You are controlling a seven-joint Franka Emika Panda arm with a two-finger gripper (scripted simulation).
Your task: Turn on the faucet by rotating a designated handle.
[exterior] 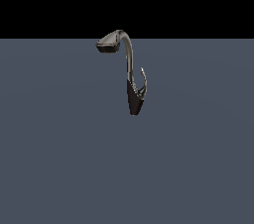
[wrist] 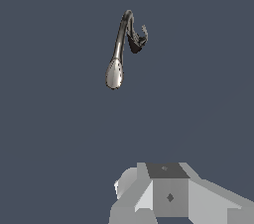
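The faucet (exterior: 130, 69) stands on the grey floor in the exterior view, with a tapered black base (exterior: 134, 101), a slim curved grey neck and a flat spout head (exterior: 108, 43) pointing to the exterior view's left. The handle (exterior: 144, 82) is a thin hooked grey lever rising from the base on the exterior view's right. In the wrist view the faucet (wrist: 119, 52) is seen from above, with the handle (wrist: 143, 35) beside the base. My gripper (wrist: 168, 188) shows only as grey blocks at the picture's edge, far from the faucet. Its fingertips are not distinguishable. The arm is out of the exterior view.
A flat blue-grey floor (exterior: 59, 158) spreads around the faucet. A black background lies beyond its far edge (exterior: 198, 38). No other objects are in view.
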